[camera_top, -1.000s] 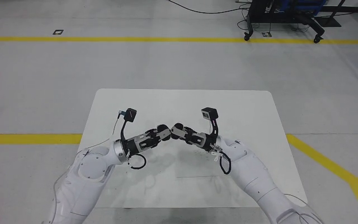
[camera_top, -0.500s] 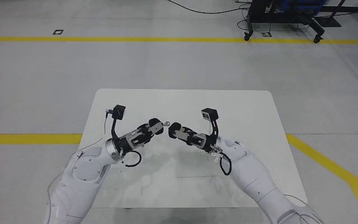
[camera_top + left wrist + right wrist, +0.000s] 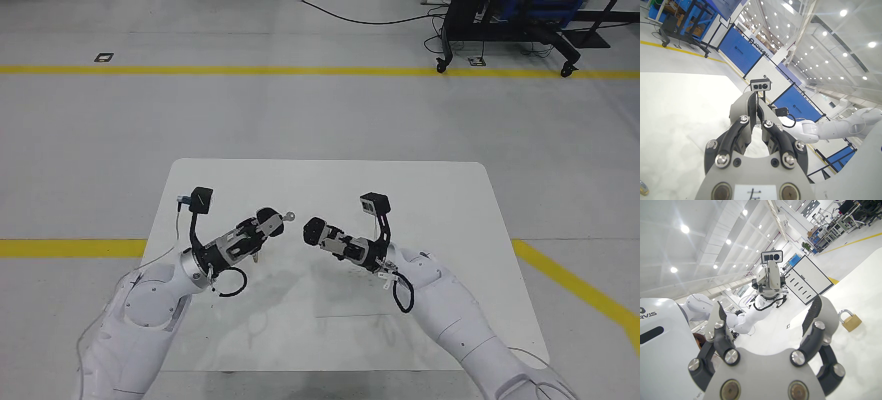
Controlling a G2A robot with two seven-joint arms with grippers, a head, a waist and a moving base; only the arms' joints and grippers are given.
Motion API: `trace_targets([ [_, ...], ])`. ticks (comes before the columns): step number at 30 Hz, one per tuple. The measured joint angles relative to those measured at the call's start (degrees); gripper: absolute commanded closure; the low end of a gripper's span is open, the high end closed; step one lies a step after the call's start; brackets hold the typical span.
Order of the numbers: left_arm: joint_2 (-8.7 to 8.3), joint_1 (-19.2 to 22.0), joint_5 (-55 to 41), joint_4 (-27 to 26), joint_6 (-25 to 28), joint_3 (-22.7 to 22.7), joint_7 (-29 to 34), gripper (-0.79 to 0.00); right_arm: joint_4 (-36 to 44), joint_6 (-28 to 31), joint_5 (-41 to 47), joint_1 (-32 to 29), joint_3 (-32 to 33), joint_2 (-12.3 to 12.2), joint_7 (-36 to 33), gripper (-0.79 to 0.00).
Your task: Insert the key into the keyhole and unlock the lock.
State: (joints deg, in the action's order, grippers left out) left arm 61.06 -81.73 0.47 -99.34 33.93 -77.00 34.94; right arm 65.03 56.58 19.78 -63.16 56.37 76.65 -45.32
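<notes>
Right wrist view: right gripper (image 3: 768,303) spread wide, nothing held. It has black ribbed pads (image 3: 811,313) on grey metal fingers. Just past one finger, brass padlock (image 3: 850,321) with steel shackle lies flat on white table (image 3: 857,275), set in from its edge. Left gripper (image 3: 755,98) pressed together; small silvery key (image 3: 288,215) juts from its tips. White label (image 3: 755,192) on its base, one printed character. Versus 0.5 s ago: left gripper drawn back toward table's left edge, gap between grippers wider.

Left fingers (image 3: 268,219) pinch the key (image 3: 288,214) over the table (image 3: 440,200), near the right fingers (image 3: 311,231).
</notes>
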Motion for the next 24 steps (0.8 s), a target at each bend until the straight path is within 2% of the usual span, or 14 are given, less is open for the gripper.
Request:
trace_targets([
  [3, -0.26, 0.46, -2.12, 0.61, -3.11, 0.54, 4.74, 0.000, 1.15, -3.14, -3.75, 0.28, 2.26, -1.21, -2.70, -0.785],
  [4, -0.33, 0.73, -2.72, 0.74, -3.90, 0.65, 6.11, 0.000, 1.75, -4.06, -4.76, 0.16, 3.03, -1.66, -4.10, -0.616],
  [5, -0.40, 1.03, -3.01, 0.81, -4.56, 0.83, 7.46, 0.000, 2.51, -4.88, -5.03, -0.21, 3.76, -2.07, -5.35, -0.360],
  [8, -0.47, 1.96, -3.80, 0.69, -5.63, 2.45, 11.79, 0.000, 5.13, -7.41, -4.68, -1.78, 6.29, -3.31, -8.17, -0.265],
  [11, -0.52, 3.02, -2.43, 0.95, -6.53, 3.87, 14.51, 0.000, 7.34, -10.25, -4.84, -3.10, 7.61, -4.12, -9.97, -0.283],
  [15, -0.43, 3.66, -1.32, 1.10, -6.69, 4.96, 13.78, 0.000, 8.79, -13.20, -4.88, -3.83, 7.34, -4.63, -12.18, -0.268],
  [24, -0.52, 4.29, -0.90, 1.66, -6.31, 5.68, 13.38, 0.000, 8.78, -14.61, -4.49, -3.16, 5.79, -4.85, -12.78, -0.222],
])
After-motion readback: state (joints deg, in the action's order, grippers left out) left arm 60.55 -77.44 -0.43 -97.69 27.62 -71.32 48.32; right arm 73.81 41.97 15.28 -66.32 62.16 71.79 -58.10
